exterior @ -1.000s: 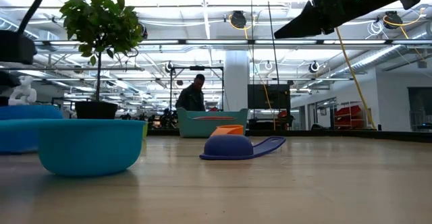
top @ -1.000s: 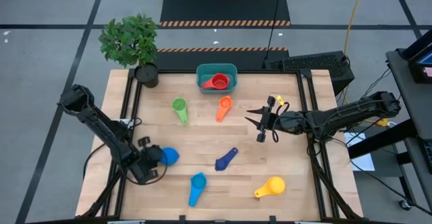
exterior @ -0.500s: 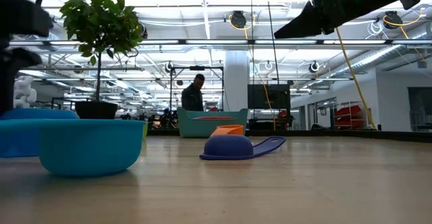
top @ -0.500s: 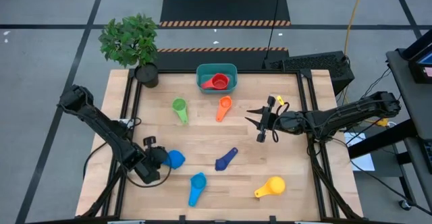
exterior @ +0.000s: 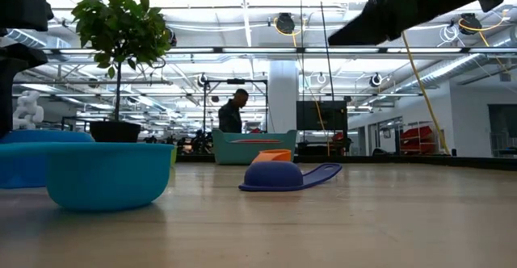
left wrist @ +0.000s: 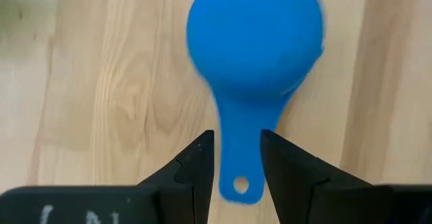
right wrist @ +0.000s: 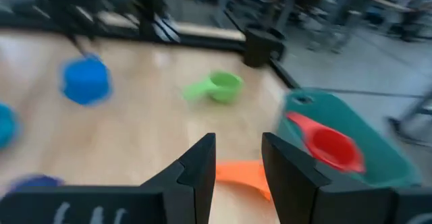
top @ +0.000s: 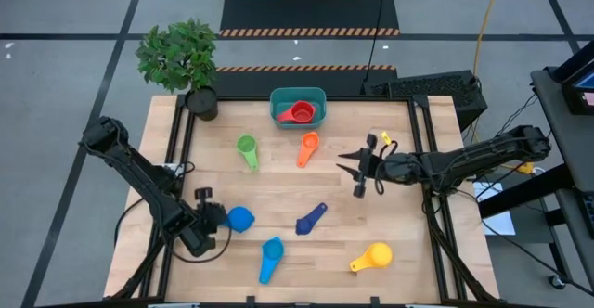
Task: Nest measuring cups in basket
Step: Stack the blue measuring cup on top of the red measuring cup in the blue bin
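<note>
near edge: left gripper (left wrist: pixel 236 158) low over the table, fingers part open astride the handle of a blue cup (left wrist: pixel 255 42), not yet clamped. risk if closed off-centre: handle skids, cup spins away. also near: light blue cup (top: pixel 270 251), yellow cup (top: pixel 376 254), dark blue cup (top: pixel 311 219). mid-table: right gripper (top: pixel 357 167) raised, part open, holding nothing. further: green cup (top: pixel 246 147), orange cup (top: pixel 308 143). far edge: basket (top: pixel 297 97) with 1 red cup (top: pixel 299 113) inside.
</note>
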Tool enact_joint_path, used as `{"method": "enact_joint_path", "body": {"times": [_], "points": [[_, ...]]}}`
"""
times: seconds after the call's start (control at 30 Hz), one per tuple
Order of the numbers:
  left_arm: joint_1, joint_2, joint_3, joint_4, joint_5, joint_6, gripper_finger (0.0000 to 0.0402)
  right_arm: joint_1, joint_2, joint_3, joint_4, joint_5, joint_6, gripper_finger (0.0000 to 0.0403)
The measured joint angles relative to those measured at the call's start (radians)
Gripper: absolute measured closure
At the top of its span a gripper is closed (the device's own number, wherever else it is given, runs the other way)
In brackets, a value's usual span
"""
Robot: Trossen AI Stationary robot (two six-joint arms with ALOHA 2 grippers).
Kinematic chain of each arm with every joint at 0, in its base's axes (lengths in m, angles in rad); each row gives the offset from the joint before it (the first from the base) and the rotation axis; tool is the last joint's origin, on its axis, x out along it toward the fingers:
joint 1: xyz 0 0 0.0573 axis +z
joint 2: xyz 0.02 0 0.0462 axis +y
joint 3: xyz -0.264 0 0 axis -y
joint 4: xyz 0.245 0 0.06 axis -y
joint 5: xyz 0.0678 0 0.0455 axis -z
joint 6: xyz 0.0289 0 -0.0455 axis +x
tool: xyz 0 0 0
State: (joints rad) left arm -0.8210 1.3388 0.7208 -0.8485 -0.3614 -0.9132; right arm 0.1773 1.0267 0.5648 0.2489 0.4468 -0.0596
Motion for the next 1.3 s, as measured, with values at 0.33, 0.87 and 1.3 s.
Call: {"method": "enact_joint_path", "body": {"times": [0.33,0.87,1.3], "points": [[-0.040,0.000,0.000,-0.195,0.061,-0.059,0.0277,0.183,0.033,0.005,0.049,0.003,0.188,0.0289],[-0.129,0.000,0.000,-0.171,0.039,0.104,0.0277,0.374,0.234,0.209,-0.149,0.103,0.278,0.0288],[-0.243,0.071,-0.011,-0.109,-0.081,0.481,0.0187,0.375,0.234,0.209,-0.156,0.103,0.189,0.0288]]}}
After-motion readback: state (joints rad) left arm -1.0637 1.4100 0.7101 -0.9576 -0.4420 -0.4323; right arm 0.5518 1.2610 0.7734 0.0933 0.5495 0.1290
